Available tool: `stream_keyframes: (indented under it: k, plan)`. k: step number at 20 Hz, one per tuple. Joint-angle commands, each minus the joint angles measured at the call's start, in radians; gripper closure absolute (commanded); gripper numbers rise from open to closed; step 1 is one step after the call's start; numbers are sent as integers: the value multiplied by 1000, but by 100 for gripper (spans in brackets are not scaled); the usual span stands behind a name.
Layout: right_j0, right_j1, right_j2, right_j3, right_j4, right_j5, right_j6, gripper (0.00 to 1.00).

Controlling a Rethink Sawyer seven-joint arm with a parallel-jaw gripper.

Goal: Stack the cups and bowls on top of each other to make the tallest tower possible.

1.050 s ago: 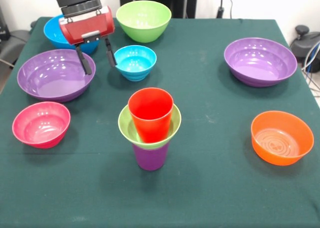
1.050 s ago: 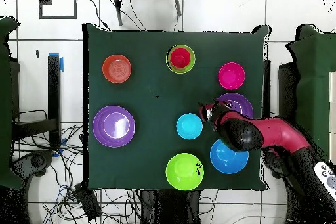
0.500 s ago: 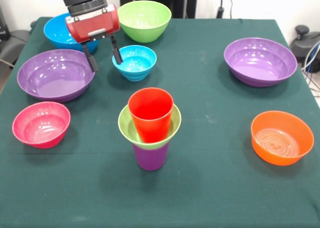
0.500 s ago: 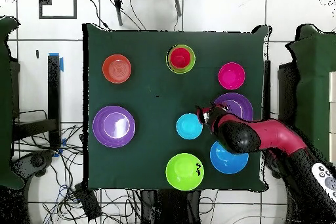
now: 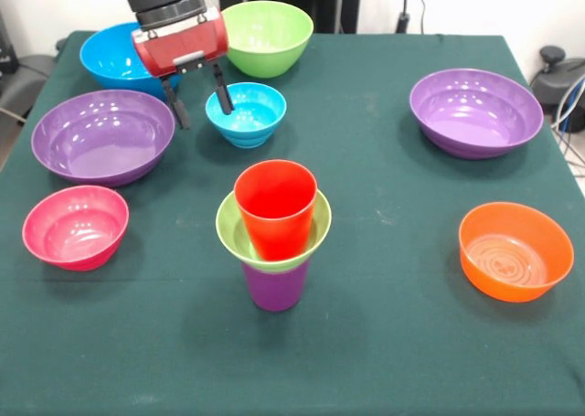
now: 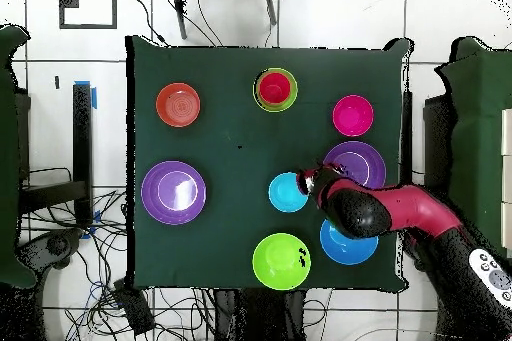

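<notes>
The tower stands near the middle of the table's front edge: a red cup (image 5: 274, 206) nested in a small lime green bowl (image 5: 234, 235) on a purple cup (image 5: 274, 288). From overhead the tower (image 6: 275, 89) sits near the top edge. My gripper (image 5: 201, 107) is open and holds nothing. It straddles the left rim of the small blue bowl (image 5: 249, 116), one finger over the bowl's inside and the other outside it. Overhead, the gripper (image 6: 310, 179) sits at the right edge of the small blue bowl (image 6: 286, 193).
Around the tower lie a large blue bowl (image 5: 105, 58), a large lime green bowl (image 5: 265, 37), purple bowls at left (image 5: 96, 140) and right (image 5: 475, 112), a pink bowl (image 5: 75, 226) and an orange bowl (image 5: 515, 250). The arm (image 6: 400, 212) covers part of the blue bowl (image 6: 352, 247).
In the front view my gripper has moved right and a little farther back. It went from beside the left purple bowl to the small blue bowl's rim, still open. No bowl or cup has shifted.
</notes>
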Motion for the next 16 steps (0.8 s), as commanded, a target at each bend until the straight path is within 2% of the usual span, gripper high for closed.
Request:
stream_keyframes:
  k: [1, 11, 16]
  plan:
    - [24, 73, -84, 5, -101, 8, -118, 0]
    - [17, 96, -143, -16, -170, -2, -115, 0]
    - [30, 77, -173, -16, -171, 43, -112, 0]
